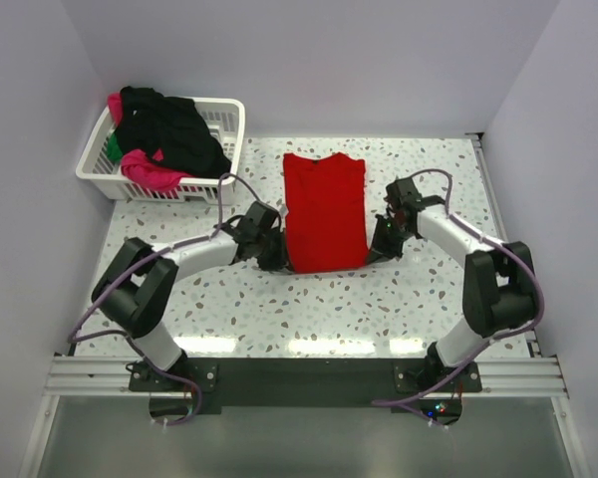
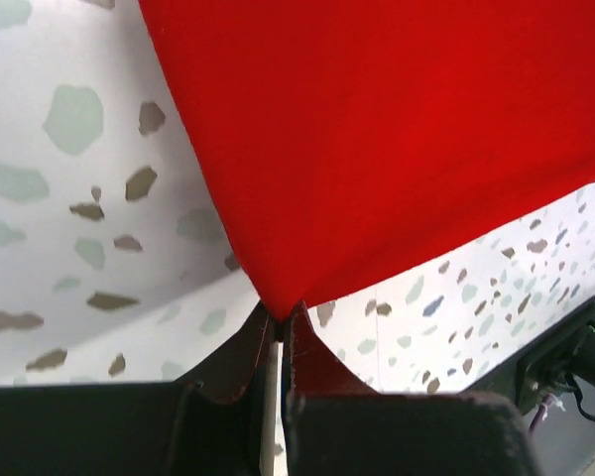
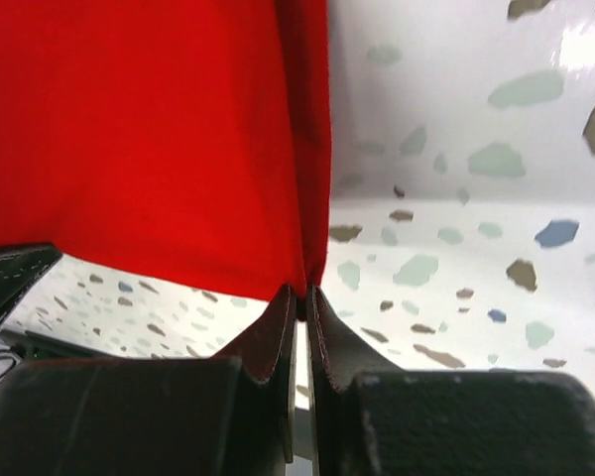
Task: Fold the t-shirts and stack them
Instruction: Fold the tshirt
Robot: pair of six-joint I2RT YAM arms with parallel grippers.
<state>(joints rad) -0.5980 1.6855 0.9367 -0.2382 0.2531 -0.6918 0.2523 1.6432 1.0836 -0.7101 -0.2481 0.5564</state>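
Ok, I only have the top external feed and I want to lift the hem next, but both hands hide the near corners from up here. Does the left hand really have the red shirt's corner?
Observer: Yes. In the left wrist view the left hand is shut on the near corner of the red t-shirt, with the cloth pinched to a point between its tips.
Operator: And the right side?
Observer: The right hand is shut on its corner too. The right wrist view shows a doubled strip along the shirt's edge running straight down into the grip.
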